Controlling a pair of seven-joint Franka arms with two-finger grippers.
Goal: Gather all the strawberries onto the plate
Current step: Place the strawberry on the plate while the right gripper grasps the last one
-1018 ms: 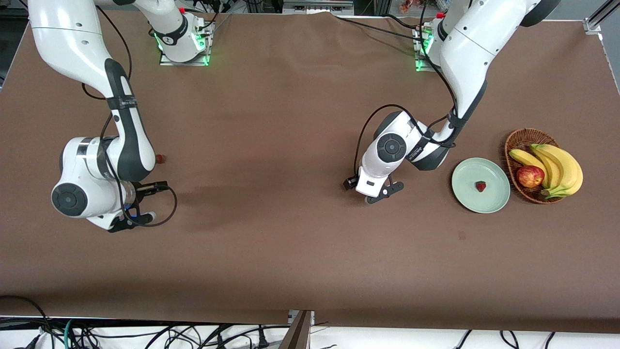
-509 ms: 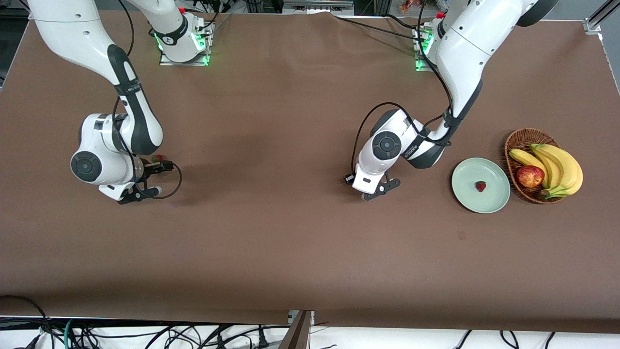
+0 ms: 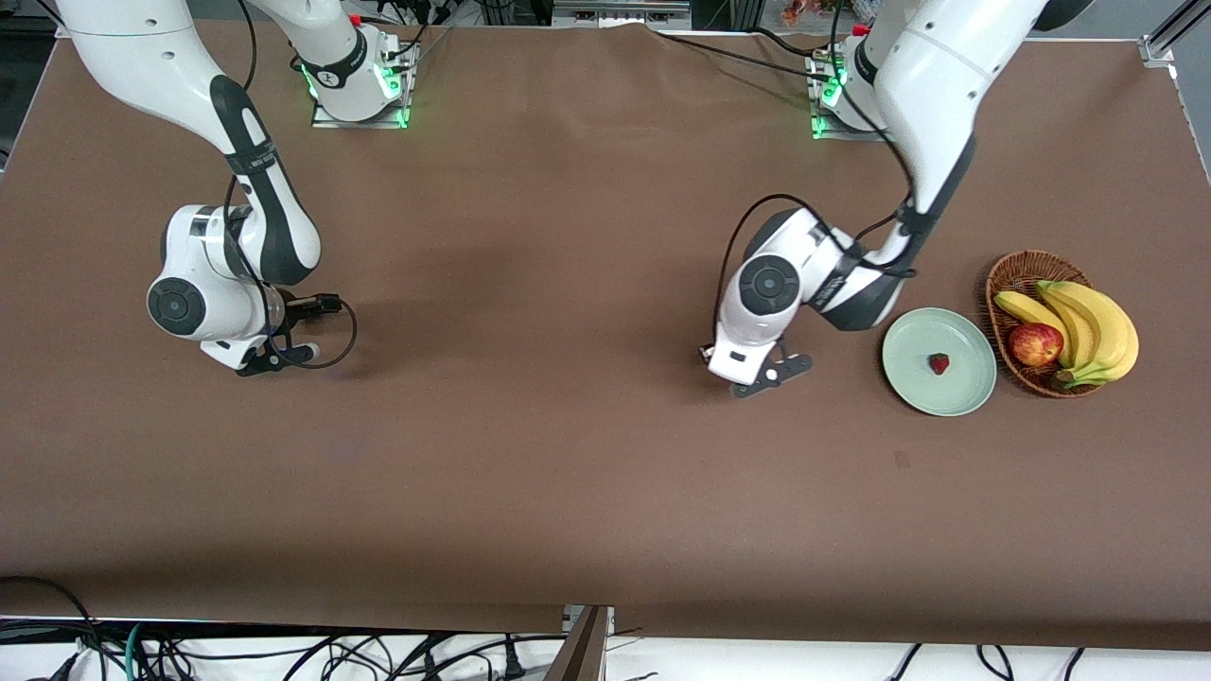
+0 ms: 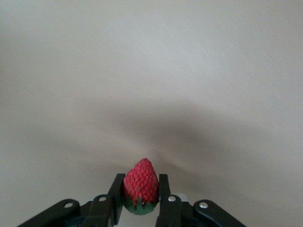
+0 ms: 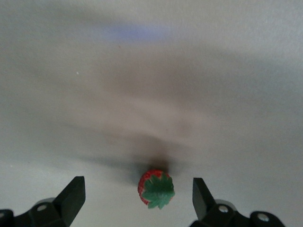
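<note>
A red strawberry (image 4: pixel 140 183) with a green cap is pinched between the fingers of my left gripper (image 4: pixel 140 178), which is shut on it. In the front view that gripper (image 3: pixel 736 364) is over the brown table, beside the pale green plate (image 3: pixel 908 390). On the plate lies another strawberry (image 3: pixel 938 363). My right gripper (image 5: pixel 137 185) stands open over a third strawberry (image 5: pixel 156 189), which lies cap up on the table between the two fingers, touching neither. The right hand (image 3: pixel 248 352) hides that berry in the front view.
A wicker basket (image 3: pixel 1017 270) with bananas (image 3: pixel 1088 317) and an apple (image 3: pixel 1035 343) stands right beside the plate, toward the left arm's end of the table. Cables trail from both wrists.
My left gripper has shut on its strawberry and shifted a little toward the plate. My right arm has moved away from the front camera until its open jaws straddle the strawberry.
</note>
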